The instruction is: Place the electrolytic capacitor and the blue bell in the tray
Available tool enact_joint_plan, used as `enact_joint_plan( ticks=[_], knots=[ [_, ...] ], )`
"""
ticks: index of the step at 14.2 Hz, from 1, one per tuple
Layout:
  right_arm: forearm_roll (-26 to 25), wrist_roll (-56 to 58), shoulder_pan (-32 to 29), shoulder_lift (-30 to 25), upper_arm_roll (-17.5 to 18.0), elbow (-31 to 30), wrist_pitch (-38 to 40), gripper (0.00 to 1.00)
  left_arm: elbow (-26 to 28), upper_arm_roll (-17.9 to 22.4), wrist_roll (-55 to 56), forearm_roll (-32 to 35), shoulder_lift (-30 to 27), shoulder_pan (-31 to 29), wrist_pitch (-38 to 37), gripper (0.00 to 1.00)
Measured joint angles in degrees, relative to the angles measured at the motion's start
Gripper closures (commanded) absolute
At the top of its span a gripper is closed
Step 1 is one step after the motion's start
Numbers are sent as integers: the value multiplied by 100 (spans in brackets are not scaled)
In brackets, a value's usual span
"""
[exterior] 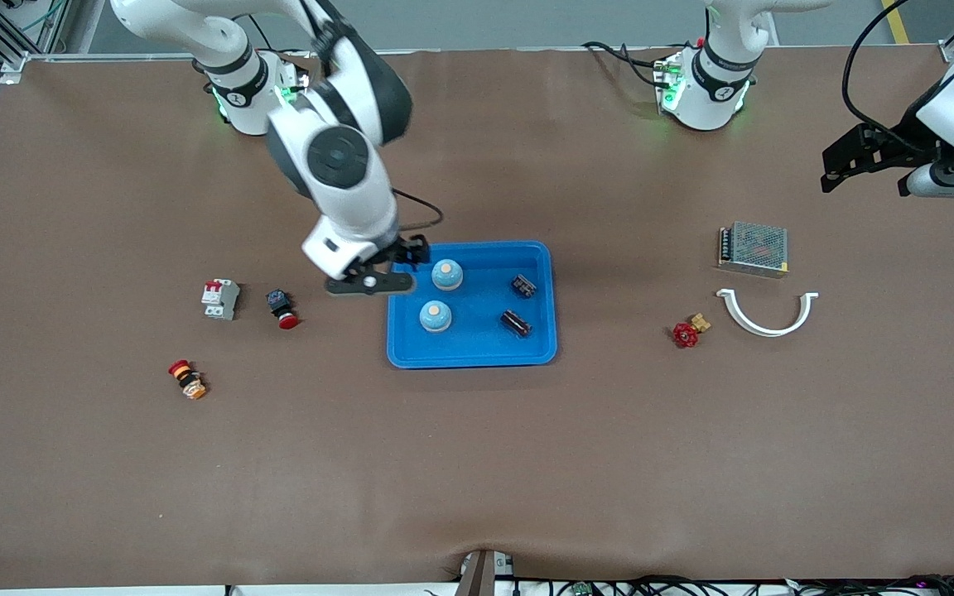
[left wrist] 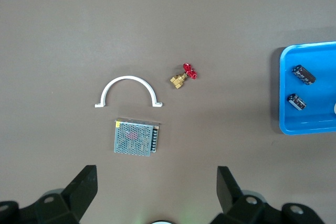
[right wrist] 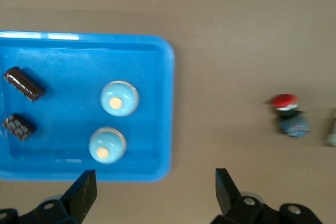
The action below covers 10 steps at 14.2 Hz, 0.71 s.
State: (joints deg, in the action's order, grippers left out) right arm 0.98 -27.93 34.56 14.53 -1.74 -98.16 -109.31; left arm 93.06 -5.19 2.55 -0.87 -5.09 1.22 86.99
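The bright-blue tray (exterior: 471, 356) lies mid-table. In it are two blue bells (exterior: 447, 274) (exterior: 436, 315) and two dark electrolytic capacitors (exterior: 524, 285) (exterior: 516, 323). My right gripper (exterior: 386, 269) is open and empty, hovering over the tray's rim at the right arm's end. Its wrist view shows the tray rim (right wrist: 168, 103), both bells (right wrist: 119, 98) (right wrist: 107, 145) and both capacitors (right wrist: 24, 83) (right wrist: 19, 126) past the open right gripper (right wrist: 152, 192). My left gripper (exterior: 845, 165) is open and empty, raised at the left arm's end of the table (left wrist: 156, 192).
A metal power supply (exterior: 754, 248), a white curved clip (exterior: 767, 313) and a red-handled brass valve (exterior: 688, 333) lie toward the left arm's end. A circuit breaker (exterior: 219, 299), a red push button (exterior: 282, 308) and a red-and-orange button (exterior: 187, 379) lie toward the right arm's end.
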Motion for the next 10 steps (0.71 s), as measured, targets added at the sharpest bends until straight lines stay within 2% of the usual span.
enact_joint_plan(
  ticks=[5, 10],
  knots=[
    [-4, 1265, -863, -1126, -25, -286, 764, 0, 8, -9, 31, 25, 30, 6, 0, 0],
    [-10, 1997, -2111, -1586, -43, -370, 959, 0, 6, 26, 80, 29, 44, -52, 4, 0]
  ],
)
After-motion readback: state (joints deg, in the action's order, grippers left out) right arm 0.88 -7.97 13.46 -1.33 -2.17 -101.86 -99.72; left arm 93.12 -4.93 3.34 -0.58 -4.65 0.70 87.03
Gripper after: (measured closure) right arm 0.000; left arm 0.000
